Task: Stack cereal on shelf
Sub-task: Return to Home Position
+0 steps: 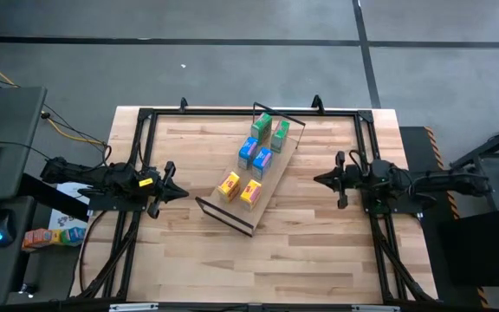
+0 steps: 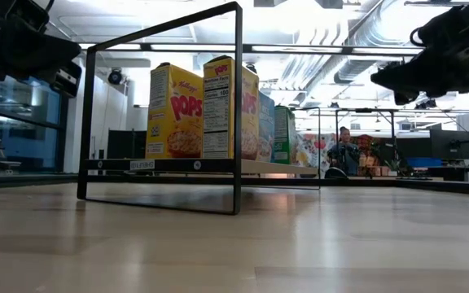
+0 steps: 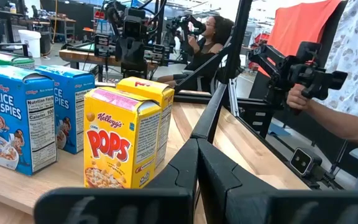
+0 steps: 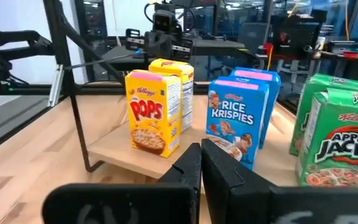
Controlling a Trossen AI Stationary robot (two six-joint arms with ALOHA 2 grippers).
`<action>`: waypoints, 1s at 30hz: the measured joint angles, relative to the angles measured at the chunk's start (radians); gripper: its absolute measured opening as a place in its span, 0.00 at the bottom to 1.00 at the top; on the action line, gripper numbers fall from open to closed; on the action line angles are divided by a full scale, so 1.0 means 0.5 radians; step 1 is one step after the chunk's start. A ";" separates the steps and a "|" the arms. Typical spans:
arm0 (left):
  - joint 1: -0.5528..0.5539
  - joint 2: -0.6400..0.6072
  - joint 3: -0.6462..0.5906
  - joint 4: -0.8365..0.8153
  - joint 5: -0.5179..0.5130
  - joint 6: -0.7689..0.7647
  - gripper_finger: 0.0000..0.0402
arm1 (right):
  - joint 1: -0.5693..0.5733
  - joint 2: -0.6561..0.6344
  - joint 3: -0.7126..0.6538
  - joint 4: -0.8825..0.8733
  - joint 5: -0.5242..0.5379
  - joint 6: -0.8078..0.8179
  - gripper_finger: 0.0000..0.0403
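Note:
The shelf (image 1: 273, 176) lies slantwise at the table's middle, a light-wood board with black wire frames at its ends (image 2: 237, 106). Six cereal boxes stand upright on it in pairs. The green pair (image 1: 271, 130) is at the far end, the blue pair (image 1: 255, 157) in the middle, and the yellow pair (image 1: 239, 188) at the near end. My left gripper (image 1: 180, 191) hovers shut to the left of the shelf, pointing at the yellow boxes (image 3: 122, 144). My right gripper (image 1: 319, 179) hovers shut to its right, facing the blue boxes (image 4: 238, 118) and yellow boxes.
Black metal rails (image 1: 137, 156) run along the table's left, right and far edges. There is bare tabletop on both sides of the shelf and toward the near edge. In the left wrist view a person's hand (image 3: 300, 99) holds a black device beyond the table's right side. Another person (image 2: 345, 151) sits far behind.

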 joint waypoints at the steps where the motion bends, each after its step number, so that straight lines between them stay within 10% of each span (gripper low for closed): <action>1: 0.000 0.000 0.000 0.000 0.000 0.000 0.00 | 0.014 -0.001 0.000 -0.001 0.009 -0.001 0.00; 21: 0.034 0.123 0.002 -0.003 0.000 0.000 0.00 | 0.082 -0.004 -0.001 -0.055 0.181 -0.053 0.00; 30: 0.034 0.092 0.002 0.005 0.000 0.000 0.00 | 0.132 -0.401 -0.002 -0.297 0.181 -0.053 0.00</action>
